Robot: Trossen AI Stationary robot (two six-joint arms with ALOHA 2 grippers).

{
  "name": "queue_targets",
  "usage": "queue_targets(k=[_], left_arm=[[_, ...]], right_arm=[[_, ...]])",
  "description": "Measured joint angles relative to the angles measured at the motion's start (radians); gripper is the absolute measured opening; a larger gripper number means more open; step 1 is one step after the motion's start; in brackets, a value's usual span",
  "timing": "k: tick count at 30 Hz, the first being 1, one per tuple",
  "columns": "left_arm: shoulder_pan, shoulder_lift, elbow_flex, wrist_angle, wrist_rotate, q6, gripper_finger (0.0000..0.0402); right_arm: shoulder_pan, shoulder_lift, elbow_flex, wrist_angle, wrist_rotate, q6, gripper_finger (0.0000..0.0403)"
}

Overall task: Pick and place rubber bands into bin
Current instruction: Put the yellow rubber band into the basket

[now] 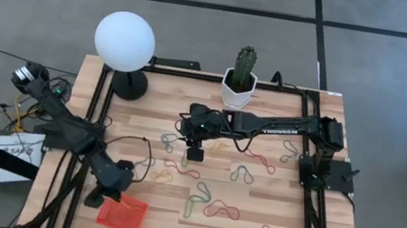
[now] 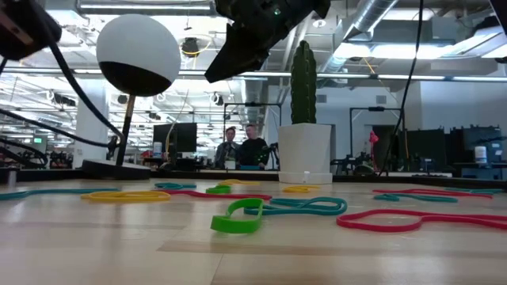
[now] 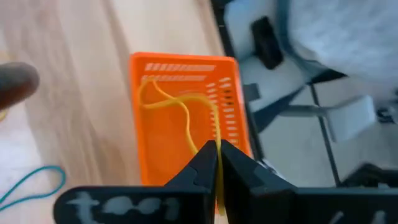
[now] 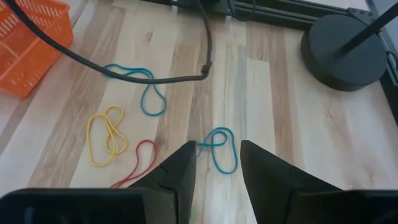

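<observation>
Two dark arms work the wooden table (image 1: 252, 220). At left, the left gripper (image 3: 217, 155) hangs over the shallow orange-red mesh bin (image 1: 122, 214) at the table's near-left corner, fingers pinched tight on a thin yellow rubber band (image 3: 180, 109) that trails down into the basket — a clean release means opening squarely above its floor, not its rim. Mid-table, the right gripper (image 4: 214, 163) hovers with fingers parted over a small blue elastic loop (image 4: 219, 148); coloured bands lie scattered farther right.
</observation>
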Motion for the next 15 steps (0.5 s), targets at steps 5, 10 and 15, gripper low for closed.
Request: queue_targets(k=[5,10,15], left_arm=[[0.000,0.024,0.000,0.000,-0.007,-0.061,0.0000],[0.000,0.024,0.000,0.000,-0.037,-0.092,0.0005],[0.000,0.024,0.000,-0.001,-0.081,-0.091,0.0025]], right_arm=[[-0.006,0.000,0.000,0.000,0.000,0.000,0.0119],[-0.013,0.000,0.000,0.000,0.000,0.001,0.0119],[-0.018,0.000,0.000,0.000,0.000,0.000,0.0119]])
